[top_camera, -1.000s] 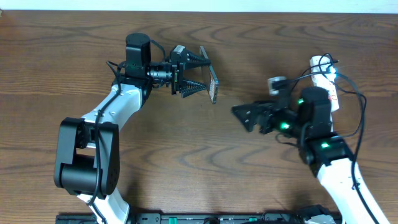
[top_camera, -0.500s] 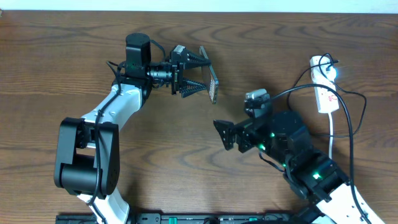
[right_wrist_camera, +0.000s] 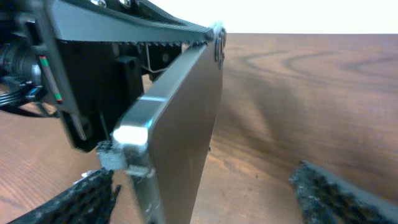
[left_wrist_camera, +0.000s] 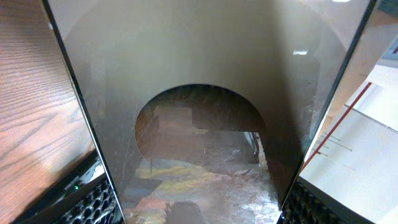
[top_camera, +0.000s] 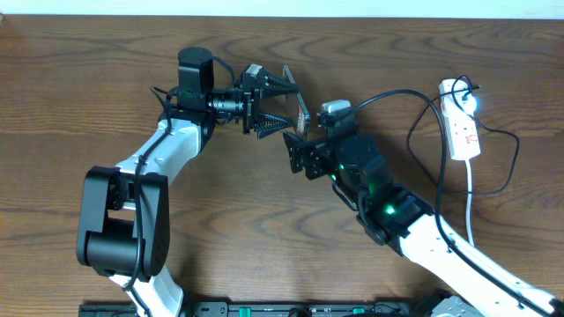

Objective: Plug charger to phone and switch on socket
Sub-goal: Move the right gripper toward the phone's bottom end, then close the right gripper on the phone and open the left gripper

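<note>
The phone point(top_camera: 302, 114) is held on edge above the table, my left gripper point(top_camera: 286, 106) shut on its long sides. Its glossy dark face point(left_wrist_camera: 199, 93) fills the left wrist view between the fingers point(left_wrist_camera: 87, 205). My right gripper point(top_camera: 298, 151) is open right beside it. In the right wrist view the phone's edge point(right_wrist_camera: 186, 124) stands between the two spread fingers point(right_wrist_camera: 81, 199), nearer the left one. The socket point(top_camera: 464, 132) lies at the far right. The charger's white plug head point(top_camera: 451, 87) sits at its far end, with black cable point(top_camera: 511, 145) looping beside it. Its connector tip does not show.
The socket's thick white cord point(top_camera: 471, 207) runs toward the front edge. Another black cable point(top_camera: 397, 92) arcs over the right arm. A small pale block point(right_wrist_camera: 113, 158) sits at the phone's near lower corner; what it is I cannot tell. Bare wood point(top_camera: 106, 79) lies left of both arms.
The right arm has swung left across the table, from beside the socket to right beside the phone, and its jaws have narrowed slightly. The left arm and phone have not moved.
</note>
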`<state>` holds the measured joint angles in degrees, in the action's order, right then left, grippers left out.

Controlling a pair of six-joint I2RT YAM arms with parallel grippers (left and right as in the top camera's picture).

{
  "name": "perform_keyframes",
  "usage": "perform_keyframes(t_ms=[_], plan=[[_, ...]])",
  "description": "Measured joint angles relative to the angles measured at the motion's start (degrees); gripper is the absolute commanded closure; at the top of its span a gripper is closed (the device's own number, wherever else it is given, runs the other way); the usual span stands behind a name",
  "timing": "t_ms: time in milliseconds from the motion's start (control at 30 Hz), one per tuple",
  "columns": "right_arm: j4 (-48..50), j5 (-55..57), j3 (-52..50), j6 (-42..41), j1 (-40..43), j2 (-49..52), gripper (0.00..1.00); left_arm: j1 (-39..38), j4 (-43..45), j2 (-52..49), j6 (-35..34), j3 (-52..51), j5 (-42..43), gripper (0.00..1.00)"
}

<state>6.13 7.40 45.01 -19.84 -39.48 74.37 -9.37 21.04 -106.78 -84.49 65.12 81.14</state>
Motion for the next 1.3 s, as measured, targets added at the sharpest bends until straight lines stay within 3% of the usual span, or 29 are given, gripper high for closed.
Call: perform_keyframes(t_ms=[367,433,600,733,900,1100,1200,1300], plan=[[3.13,0.15,0.11,0.55,0.02,2.62,0.56,0.0,0.02,0.0,0.04,0.0,0.0,0.38],[3.13,0.17,0.31,0.48,0.02,2.62,0.67,0.0,0.02,0.0,0.04,-0.02,-0.02,0.39],[3.15,0.13,1.11,0.57,-0.04,2.62,0.75,0.0,0.02,0.0,0.04,0.0,-0.02,0.38],[3.13,0.07,1.29,0.63,-0.2,2.62,0.87,0.0,0.02,0.0,0.07,0.0,-0.04,0.38],[2.91,0.09,1.55,0.59,-0.24,2.62,0.92,0.11,0.02,0.0,0.07,-0.02,-0.02,0.37],[2.69,0.22,1.55,0.37,-0.17,2.62,0.93,0.2,0.0,0.0,0.07,-0.02,0.31,0.16],[2.21,0.22,1.75,0.37,-0.11,2.62,0.94,0.28,0.5,0.0,-0.04,-0.02,0.46,0.0],[1.29,1.07,1.88,-0.33,0.33,2.6,0.97,0.33,5.03,0.0,-0.04,-0.26,0.83,0.02]])
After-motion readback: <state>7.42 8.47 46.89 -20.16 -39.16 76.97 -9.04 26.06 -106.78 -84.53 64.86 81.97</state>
